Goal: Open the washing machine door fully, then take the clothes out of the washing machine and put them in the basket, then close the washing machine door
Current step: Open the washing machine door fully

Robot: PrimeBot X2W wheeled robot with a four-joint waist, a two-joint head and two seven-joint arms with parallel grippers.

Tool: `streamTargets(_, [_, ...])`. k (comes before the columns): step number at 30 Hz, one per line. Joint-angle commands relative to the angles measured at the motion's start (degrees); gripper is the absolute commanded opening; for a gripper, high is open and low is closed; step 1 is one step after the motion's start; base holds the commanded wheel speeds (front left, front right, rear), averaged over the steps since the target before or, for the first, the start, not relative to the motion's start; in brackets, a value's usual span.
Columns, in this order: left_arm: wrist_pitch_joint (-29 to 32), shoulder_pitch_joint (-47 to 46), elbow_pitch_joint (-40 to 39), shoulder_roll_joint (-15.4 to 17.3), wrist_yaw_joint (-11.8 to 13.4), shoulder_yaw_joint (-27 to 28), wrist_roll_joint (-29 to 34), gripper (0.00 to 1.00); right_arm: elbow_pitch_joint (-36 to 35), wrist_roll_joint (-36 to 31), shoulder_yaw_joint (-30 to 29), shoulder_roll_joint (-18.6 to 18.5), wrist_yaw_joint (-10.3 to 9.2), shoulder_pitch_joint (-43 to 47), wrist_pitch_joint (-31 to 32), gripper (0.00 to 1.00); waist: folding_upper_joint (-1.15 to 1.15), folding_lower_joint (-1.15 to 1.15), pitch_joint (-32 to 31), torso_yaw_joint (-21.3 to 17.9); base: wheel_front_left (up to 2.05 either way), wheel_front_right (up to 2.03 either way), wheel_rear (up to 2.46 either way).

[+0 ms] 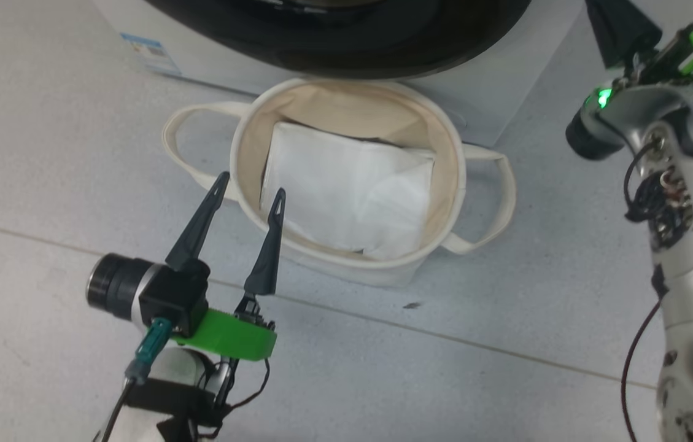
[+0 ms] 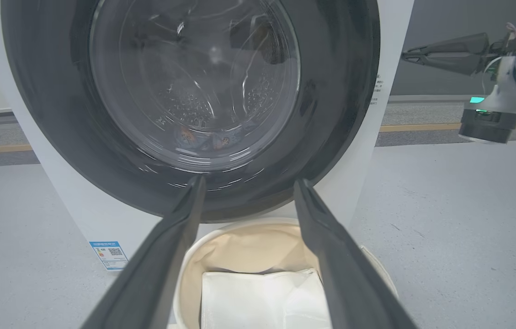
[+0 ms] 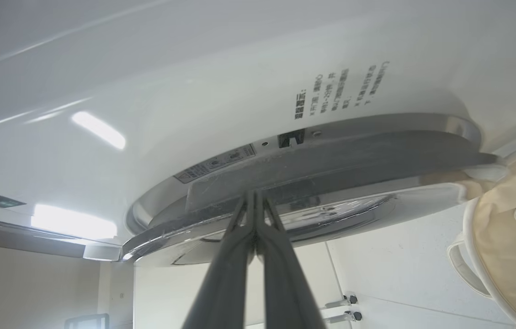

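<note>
Check the right gripper (image 3: 253, 196) first: its two fingers are pressed together with nothing between them, and the tips point at the edge of the washing machine door (image 3: 171, 237), on the side carrying the printed text (image 3: 331, 91). They appear to stop just short of that edge, though the angle is too poor to confirm contact. The left gripper (image 1: 251, 185) hangs with its fingers spread wide and empty, tips over the left rim of the basket (image 1: 346, 273). The basket stands on the floor (image 1: 45, 153), close against the foot of the washing machine (image 2: 70, 205) directly below the door, and holds a white folded sheet (image 1: 352, 184). You will find the clothes (image 2: 203, 139) inside the machine, lying low behind the door glass (image 2: 194, 68).
</note>
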Motion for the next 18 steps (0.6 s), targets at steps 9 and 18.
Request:
streamTargets(9, [-0.69,-4.24,-0.97,-1.28,-0.19,0.58,0.60,1.00,3.69,1.70,1.93,-2.41,0.03,-9.99,2.46,0.00,0.00,0.00,5.66,2.36,0.00,0.00,0.00])
streamTargets(18, [-0.69,-5.04,-0.74,-1.96,-0.31,0.60,0.71,1.00,7.62,2.25,3.46,-3.16,0.03,-13.99,3.73,0.00,0.00,0.00,7.07,3.50,0.00,0.00,0.00])
